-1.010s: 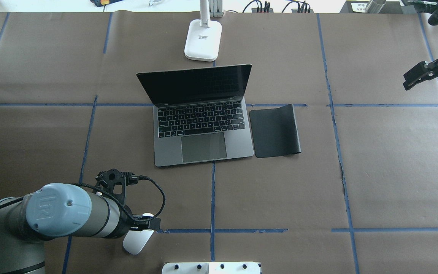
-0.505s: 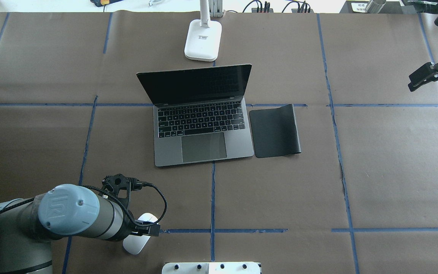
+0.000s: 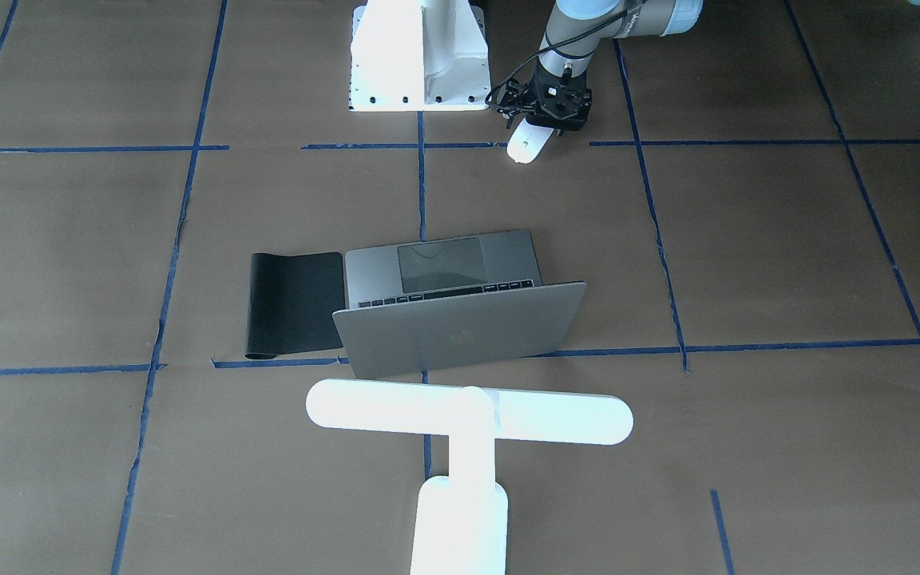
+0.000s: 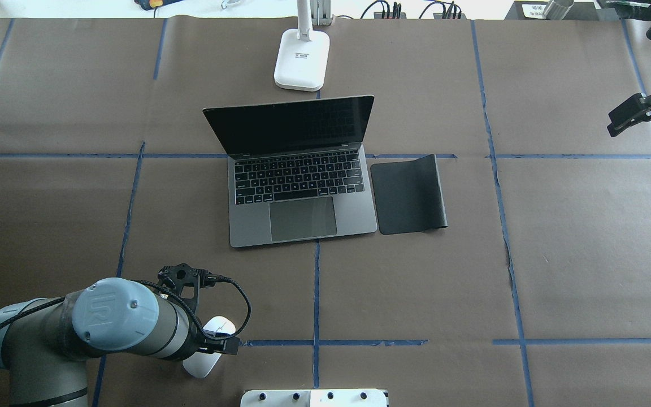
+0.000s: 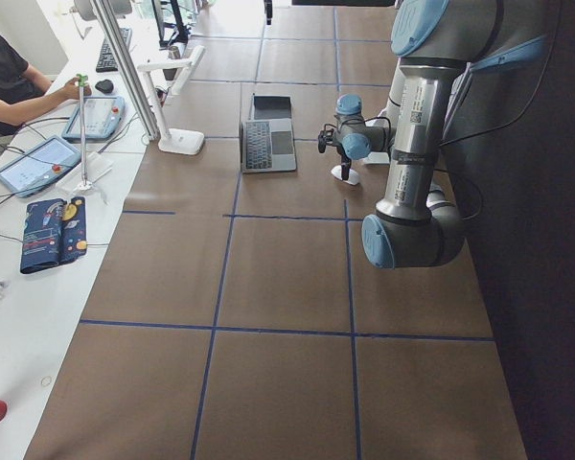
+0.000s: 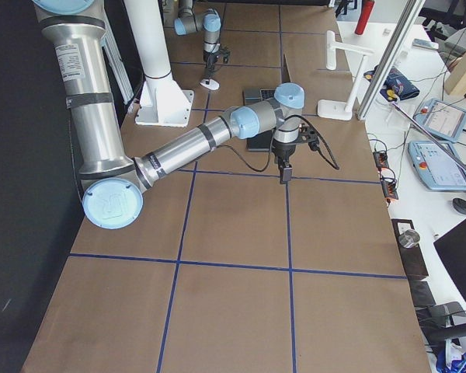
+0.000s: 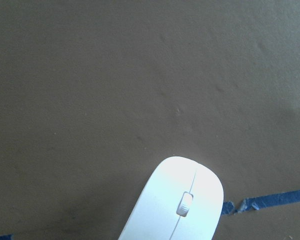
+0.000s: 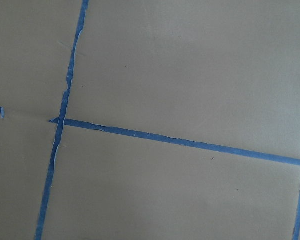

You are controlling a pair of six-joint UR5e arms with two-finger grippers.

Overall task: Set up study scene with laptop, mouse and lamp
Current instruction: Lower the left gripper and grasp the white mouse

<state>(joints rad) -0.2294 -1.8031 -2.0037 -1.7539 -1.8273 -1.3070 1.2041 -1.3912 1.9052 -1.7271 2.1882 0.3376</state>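
The open space-grey laptop [image 4: 303, 186] sits at the table's middle, its lid toward the front-facing view [image 3: 460, 327]. The white lamp [image 4: 301, 59] stands behind it, its T-shaped head bright in the front-facing view [image 3: 468, 415]. The white mouse [image 4: 207, 353] lies on the table near the robot's base and also shows in the front-facing view [image 3: 528, 144] and left wrist view [image 7: 177, 205]. My left gripper [image 3: 548, 120] hangs right over the mouse; its fingers are open, so it does not grip. My right gripper [image 4: 622, 118] is empty, far right above the table.
A black mouse pad [image 4: 410, 195] lies right beside the laptop on its right. The white robot pedestal [image 4: 314, 398] is at the near edge. Blue tape lines cross the brown paper. An operator's desk with tablets runs along the far side [image 5: 67, 144].
My left arm has come down a little over the mouse, which has stayed put. My right gripper drifted slightly right.
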